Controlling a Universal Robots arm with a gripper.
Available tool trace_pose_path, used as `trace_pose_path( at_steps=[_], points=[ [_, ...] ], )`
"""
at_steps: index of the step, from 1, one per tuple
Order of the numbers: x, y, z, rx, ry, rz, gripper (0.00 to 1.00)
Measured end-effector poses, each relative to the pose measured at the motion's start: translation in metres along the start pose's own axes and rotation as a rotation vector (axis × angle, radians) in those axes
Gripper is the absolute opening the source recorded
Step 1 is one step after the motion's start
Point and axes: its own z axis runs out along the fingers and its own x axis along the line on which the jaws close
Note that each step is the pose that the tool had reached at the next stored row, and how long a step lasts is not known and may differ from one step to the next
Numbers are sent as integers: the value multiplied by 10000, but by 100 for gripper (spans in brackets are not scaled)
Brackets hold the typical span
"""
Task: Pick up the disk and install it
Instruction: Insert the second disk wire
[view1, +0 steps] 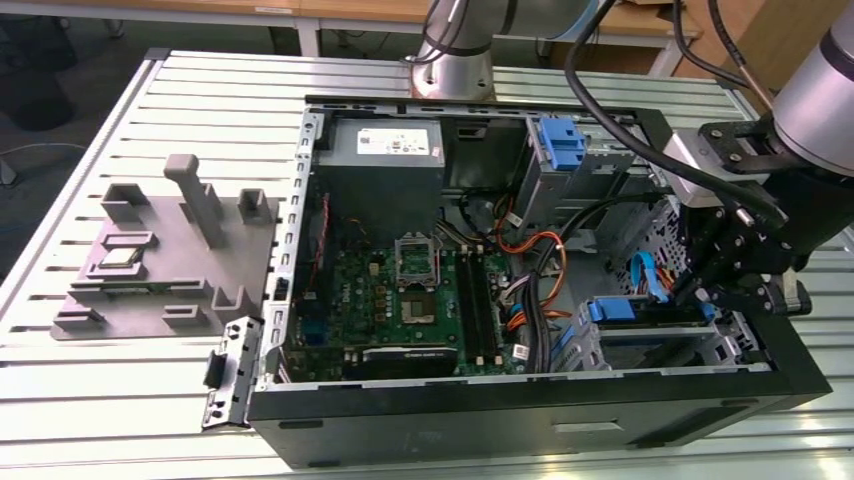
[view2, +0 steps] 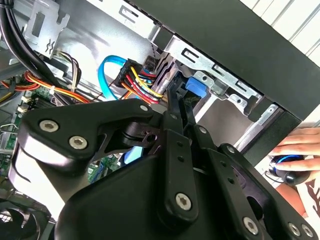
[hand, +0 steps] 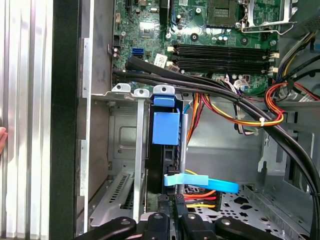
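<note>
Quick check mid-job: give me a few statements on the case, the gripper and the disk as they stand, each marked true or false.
1. The computer case lies open with its motherboard exposed. True.
2. The gripper hangs outside the case, over the slatted table. False: it is down inside the case, at the drive cage on the exterior view's right.
3. The disk lies flat on the motherboard. False: it stands on edge in the drive cage, right by the gripper.
4. A person's hand rests outside the case, as the second wrist view shows. True.
</note>
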Motion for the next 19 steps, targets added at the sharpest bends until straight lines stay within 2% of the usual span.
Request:
trace_pose_path(
  at_steps=[6, 8, 9, 13, 19],
  points=[
    [0, 3, 0, -1, 0, 1, 16],
    [0, 4, 0, 1, -1, 1, 18],
    [0, 4, 0, 1, 0, 0, 24],
    [0, 4, -6, 1, 3, 5, 24],
    [-1, -2, -80, -2, 36, 8, 24]
  ],
)
